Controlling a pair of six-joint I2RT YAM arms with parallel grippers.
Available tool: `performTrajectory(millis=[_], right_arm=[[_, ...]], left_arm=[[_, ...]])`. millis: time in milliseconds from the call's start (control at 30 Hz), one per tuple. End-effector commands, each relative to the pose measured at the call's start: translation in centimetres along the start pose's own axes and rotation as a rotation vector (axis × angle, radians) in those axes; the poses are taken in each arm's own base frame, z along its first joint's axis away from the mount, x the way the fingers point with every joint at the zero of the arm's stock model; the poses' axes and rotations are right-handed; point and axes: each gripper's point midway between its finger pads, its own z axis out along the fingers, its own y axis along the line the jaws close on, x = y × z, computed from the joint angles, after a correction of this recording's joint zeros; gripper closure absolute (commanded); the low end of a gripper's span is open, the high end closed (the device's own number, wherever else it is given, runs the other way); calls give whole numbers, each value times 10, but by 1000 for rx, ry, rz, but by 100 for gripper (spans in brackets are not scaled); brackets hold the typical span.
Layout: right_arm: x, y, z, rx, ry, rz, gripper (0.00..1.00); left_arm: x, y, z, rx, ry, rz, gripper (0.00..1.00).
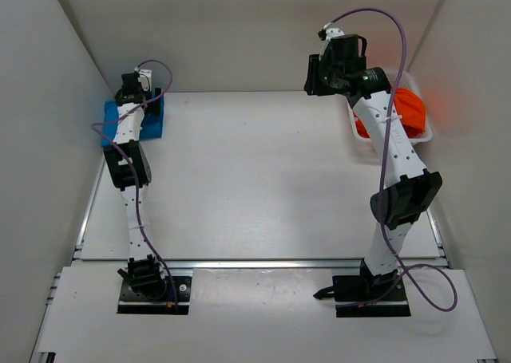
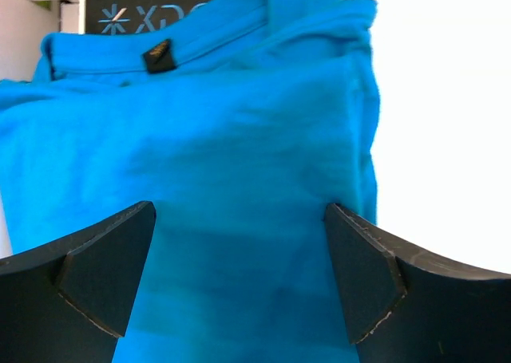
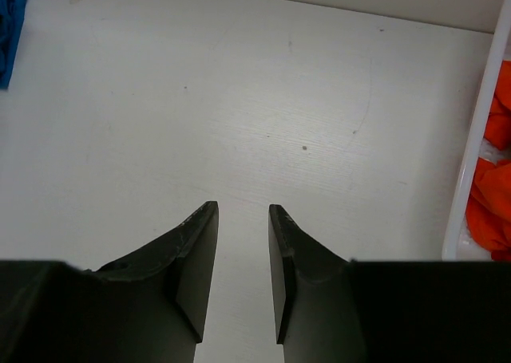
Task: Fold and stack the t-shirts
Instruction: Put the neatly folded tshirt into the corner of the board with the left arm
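Observation:
A bright blue t-shirt (image 2: 239, 124) lies folded at the table's far left (image 1: 153, 122), its collar and a small dark label (image 2: 158, 56) on the far side. My left gripper (image 2: 239, 251) hovers right over it (image 1: 137, 94), open wide, with blue cloth showing across the whole gap between the fingers. An orange t-shirt (image 1: 411, 112) sits bunched in the white basket (image 1: 427, 133) at the far right. My right gripper (image 1: 315, 80) is raised over bare table beside the basket. It stands open (image 3: 243, 211) by a narrow gap with nothing in it.
The basket's white rim (image 3: 471, 155) runs down the right edge of the right wrist view, with orange cloth (image 3: 491, 211) behind it. White walls close in the table on the left, back and right. A metal rail (image 1: 263, 263) crosses near the arm bases.

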Motion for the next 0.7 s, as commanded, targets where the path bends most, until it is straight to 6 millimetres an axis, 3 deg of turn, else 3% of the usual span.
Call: performTrajectory(millis=[0, 33, 133, 200, 233, 300, 333, 367, 400, 433, 467, 567, 600, 667], right_arm=[[-6, -5, -17, 19, -24, -23, 71], [-3, -5, -14, 19, -24, -26, 70], [-8, -14, -38, 44, -80, -23, 65], [7, -33, -44, 111, -54, -22, 58], [14, -46, -52, 138, -42, -8, 52], [37, -63, -61, 163, 18, 32, 47], [44, -68, -69, 176, 31, 50, 46], [72, -77, -71, 199, 95, 67, 45], [84, -81, -70, 209, 121, 79, 44], [91, -81, -79, 215, 123, 88, 43], [109, -84, -77, 221, 164, 90, 41], [145, -88, -87, 168, 221, 197, 35], [158, -87, -87, 144, 246, 249, 35], [172, -94, -94, 148, 258, 291, 35]], left_arm=[[-63, 8, -42, -26, -127, -8, 2], [-65, 7, -47, -19, -122, -14, 1], [-86, -16, -90, 45, -125, -50, 1], [-93, -49, -120, 111, -109, -48, 2], [-88, -60, -137, 142, -79, -58, 2], [-73, -106, -169, 283, -25, -51, 1], [-56, -118, -190, 336, 14, -43, 1], [-35, -149, -208, 419, 53, -8, 1], [-31, -175, -228, 504, 56, 14, 1], [-9, -182, -238, 535, 93, 45, 1], [0, -203, -252, 577, 94, 121, 1], [80, -239, -292, 677, 303, 279, 1], [96, -256, -305, 728, 334, 347, 1], [147, -267, -327, 779, 467, 455, 2]])
